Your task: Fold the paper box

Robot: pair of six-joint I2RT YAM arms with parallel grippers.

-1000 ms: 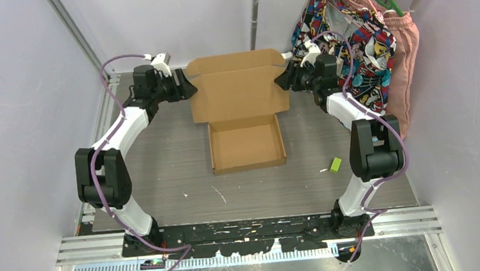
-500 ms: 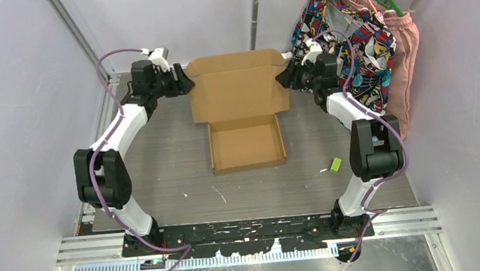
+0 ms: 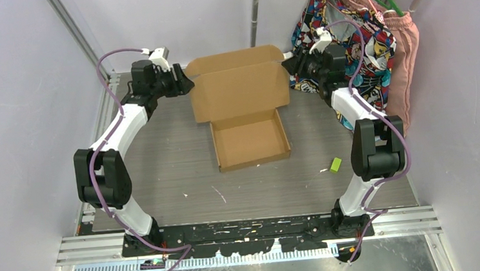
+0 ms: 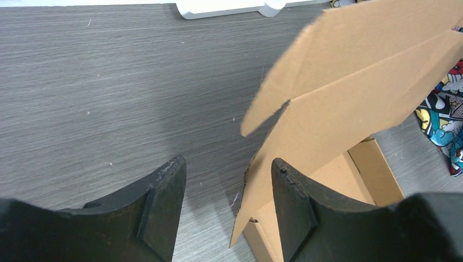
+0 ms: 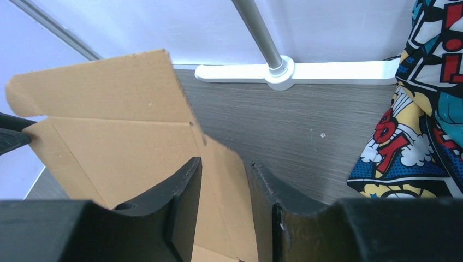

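Paper box (image 3: 241, 106) sits on the bench (image 3: 163, 174) near the middle of the far edge in the top view. Its shallow tray lies flat and open upward, turned a little out of square with the bench edges. The lid stands up from the tray's far side, with a flap along its top. The left arm (image 3: 126, 122) reaches to the lid's upper left corner and the right arm (image 3: 352, 110) to its upper right corner, so the jaws of each are right at the cardboard. A small green block (image 3: 335, 164) lies well apart from the box, toward the right edge. Patterned clothes (image 3: 352, 29) hang by the far right corner.

From the left wrist, the left jaws stand wide apart and hold nothing. The lid's edge rises just past their tips, and a corner of the tray shows below it.

From the right wrist, the right jaws are parted by a narrower gap, and the lid's side flap fills that gap. Whether either jaw touches the flap cannot be told. A white post foot (image 5: 295, 71) rests at the far edge.
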